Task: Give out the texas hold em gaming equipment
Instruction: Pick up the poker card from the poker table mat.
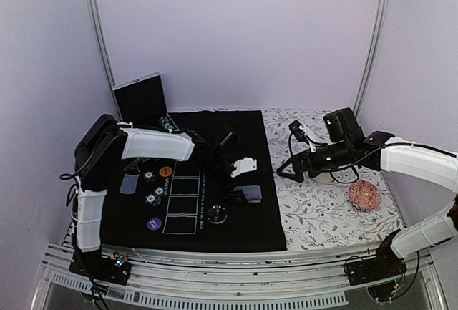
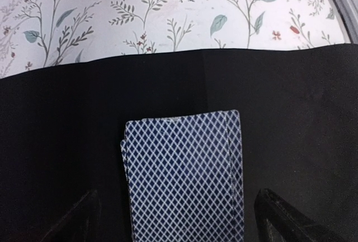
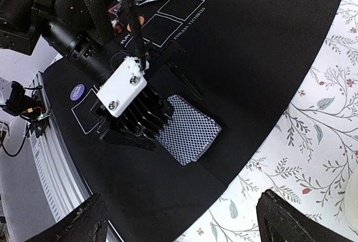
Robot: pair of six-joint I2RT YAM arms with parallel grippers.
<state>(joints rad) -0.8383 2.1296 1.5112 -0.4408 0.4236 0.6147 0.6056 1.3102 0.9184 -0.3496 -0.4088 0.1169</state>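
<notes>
Left gripper (image 2: 180,219) fully open, nothing gripped; card stack (image 2: 182,169) straddled, face down near right edge of black mat (image 2: 296,113). Right gripper (image 3: 179,219) wide open, empty, beyond that edge. Risk: more than 1 card pinched, stack fanned by off-centre closure.

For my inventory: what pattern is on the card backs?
The cards carry a blue-and-white diamond lattice; the left wrist view shows it best.

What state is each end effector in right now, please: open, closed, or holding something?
Left end effector: open, straddling the stack of playing cards, not gripping it.
Right end effector: open, empty.
</notes>
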